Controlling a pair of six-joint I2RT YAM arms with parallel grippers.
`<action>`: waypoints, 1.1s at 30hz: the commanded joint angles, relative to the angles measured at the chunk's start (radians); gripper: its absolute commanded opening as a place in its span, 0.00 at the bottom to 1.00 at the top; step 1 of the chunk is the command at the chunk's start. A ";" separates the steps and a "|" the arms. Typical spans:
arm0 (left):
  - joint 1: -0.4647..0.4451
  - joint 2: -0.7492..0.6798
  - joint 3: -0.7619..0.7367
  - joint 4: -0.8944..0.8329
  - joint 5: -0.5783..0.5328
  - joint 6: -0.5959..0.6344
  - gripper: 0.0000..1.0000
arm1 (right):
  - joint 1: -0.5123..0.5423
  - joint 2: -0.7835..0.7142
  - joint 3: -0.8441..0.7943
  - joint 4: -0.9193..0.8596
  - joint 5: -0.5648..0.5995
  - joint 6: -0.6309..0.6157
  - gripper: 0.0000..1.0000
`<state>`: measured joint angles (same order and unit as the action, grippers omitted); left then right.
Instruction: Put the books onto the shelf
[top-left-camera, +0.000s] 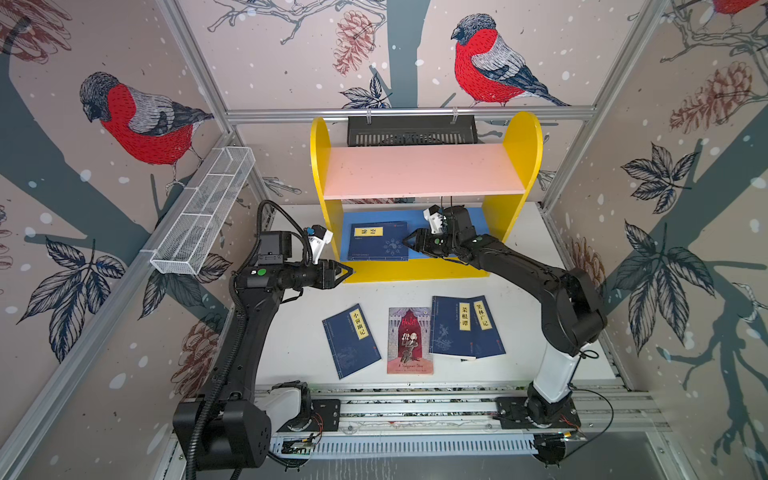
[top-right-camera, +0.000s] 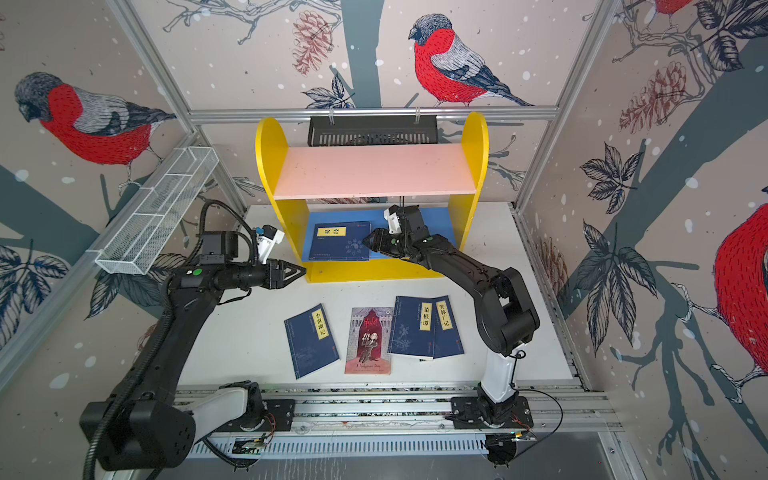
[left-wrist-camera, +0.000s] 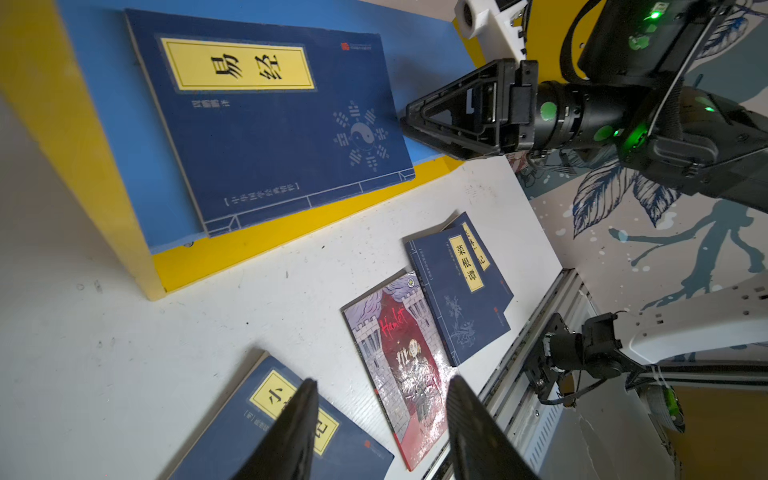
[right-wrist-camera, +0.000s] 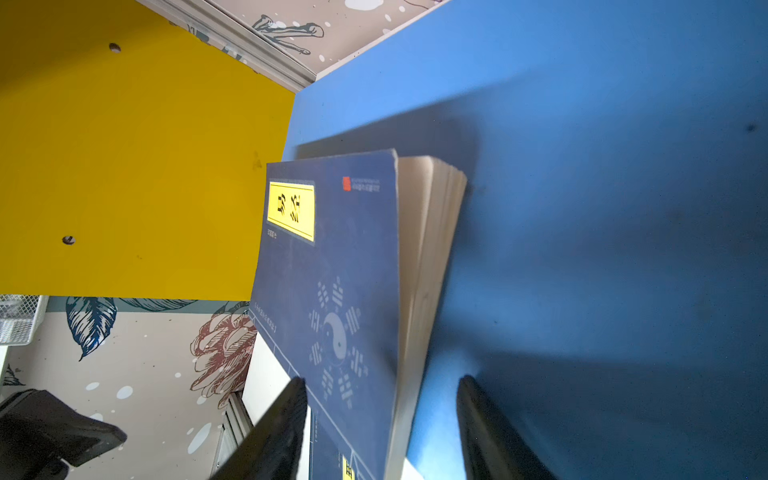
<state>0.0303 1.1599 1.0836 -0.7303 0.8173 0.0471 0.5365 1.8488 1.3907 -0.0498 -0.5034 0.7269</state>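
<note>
In both top views one navy book (top-left-camera: 378, 242) is seen lying flat on the blue lower board (top-left-camera: 365, 217) of the shelf (top-left-camera: 424, 174), its front edge level with or just past the board's lip. The right tool (top-left-camera: 409, 242) is held at its right edge, so if the tool is drawn back crookedly the book could be dragged off. The rear of that board shows below the pink board. On the surface (top-left-camera: 299, 353) lie a lone navy book (top-left-camera: 351, 340), the Hamlet (top-left-camera: 409, 340) and an overlapped navy pair (top-left-camera: 465, 326). The lower book of the pair is partly covered, so a pick there could shift both. In the left wrist view the left tool (left-wrist-camera: 382, 379) is shown moderately open and empty, above the lone book, which is cut off by the frame. Thin covers lying flat may be slid over rather than gripped. In the right wrist view the right tool's fingers (right-wrist-camera: 282, 419) are seen apart with the shelved book's page edge between them and nothing clamped. Whether either finger touches it cannot be told.
</note>
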 joint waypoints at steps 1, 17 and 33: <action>0.001 -0.006 -0.023 0.048 -0.093 -0.054 0.50 | 0.009 0.026 0.027 -0.021 -0.007 -0.010 0.59; 0.000 0.003 -0.171 0.171 -0.411 -0.188 0.46 | 0.030 0.121 0.135 -0.031 -0.023 0.028 0.58; 0.002 0.040 -0.191 0.230 -0.452 -0.263 0.47 | 0.041 0.022 0.036 -0.040 0.020 0.029 0.58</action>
<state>0.0303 1.1919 0.8890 -0.5373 0.3870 -0.1867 0.5709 1.9007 1.4540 -0.0517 -0.5018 0.7570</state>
